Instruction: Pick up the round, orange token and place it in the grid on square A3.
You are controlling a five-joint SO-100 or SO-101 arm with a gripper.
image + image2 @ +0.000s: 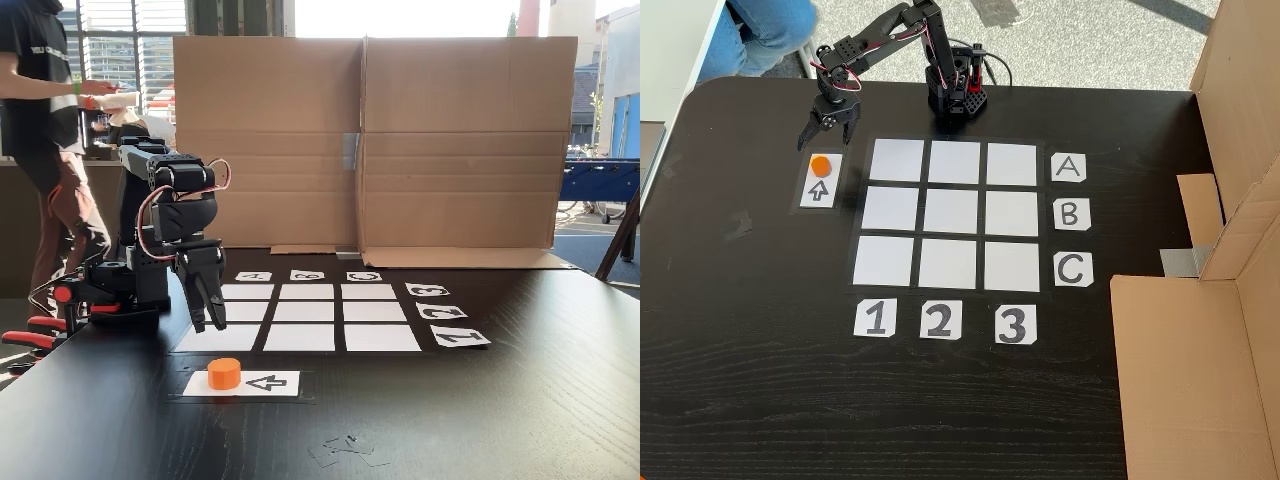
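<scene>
Fixed views: open pincer (826, 137) above token (820, 165), apart.

Stood low at the table's edge in a fixed view, facing across the grid (303, 311) toward the cardboard wall (370, 140). Looked steeply down from high above in another fixed view. Shared: grid (953, 214), arm (890, 40), arrow strip (821, 190).
</scene>
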